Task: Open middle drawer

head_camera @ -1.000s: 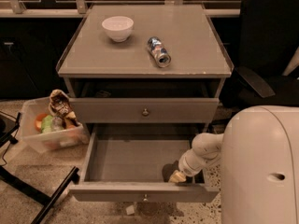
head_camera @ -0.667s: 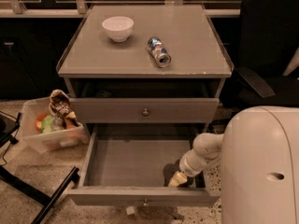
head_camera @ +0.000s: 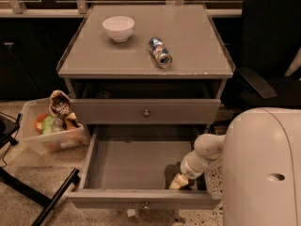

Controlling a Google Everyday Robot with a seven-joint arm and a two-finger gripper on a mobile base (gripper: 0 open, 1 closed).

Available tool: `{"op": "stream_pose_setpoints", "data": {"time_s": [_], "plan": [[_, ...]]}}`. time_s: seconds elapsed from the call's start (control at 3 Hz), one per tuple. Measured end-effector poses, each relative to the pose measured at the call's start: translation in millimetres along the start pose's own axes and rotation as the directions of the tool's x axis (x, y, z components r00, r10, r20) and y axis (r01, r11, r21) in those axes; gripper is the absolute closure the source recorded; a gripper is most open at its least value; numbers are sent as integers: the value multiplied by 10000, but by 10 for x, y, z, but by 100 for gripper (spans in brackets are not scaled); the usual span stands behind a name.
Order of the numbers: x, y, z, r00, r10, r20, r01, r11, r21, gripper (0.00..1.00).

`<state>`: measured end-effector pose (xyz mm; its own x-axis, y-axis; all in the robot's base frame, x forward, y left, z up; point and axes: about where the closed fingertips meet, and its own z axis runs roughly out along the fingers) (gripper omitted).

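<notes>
The middle drawer (head_camera: 136, 161) of the grey cabinet is pulled far out and shows a plain grey inside. Its front (head_camera: 117, 199) carries a small round knob (head_camera: 146, 205). My gripper (head_camera: 178, 183) is inside the drawer at its front right corner, close behind the front panel, with the white arm (head_camera: 202, 157) reaching in from the right. The drawer above (head_camera: 188, 112), with its own knob (head_camera: 146, 112), is out only slightly. The lowest drawer is hidden under the open one.
A white bowl (head_camera: 118, 28) and a can (head_camera: 160, 52) lying on its side are on the tabletop (head_camera: 197, 55). A clear bin (head_camera: 44, 140) of items stands on the floor at the left. A dark chair (head_camera: 268, 55) is at the right. My white body (head_camera: 263, 168) fills the lower right.
My gripper has moved slightly toward the drawer's front, and the drawer front sits a little lower in the view. The bowl and can have not moved.
</notes>
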<state>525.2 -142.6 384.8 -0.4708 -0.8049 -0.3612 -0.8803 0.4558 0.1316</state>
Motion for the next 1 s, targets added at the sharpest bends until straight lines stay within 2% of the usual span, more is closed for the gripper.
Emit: {"op": "stream_pose_setpoints", "data": {"time_s": [0.33,1.0], "plan": [[-5,-25,-1,10000,0,0,0,10000,0,0],[-77,60,-234,9972,-266,699,189,9939,1088,0]]}}
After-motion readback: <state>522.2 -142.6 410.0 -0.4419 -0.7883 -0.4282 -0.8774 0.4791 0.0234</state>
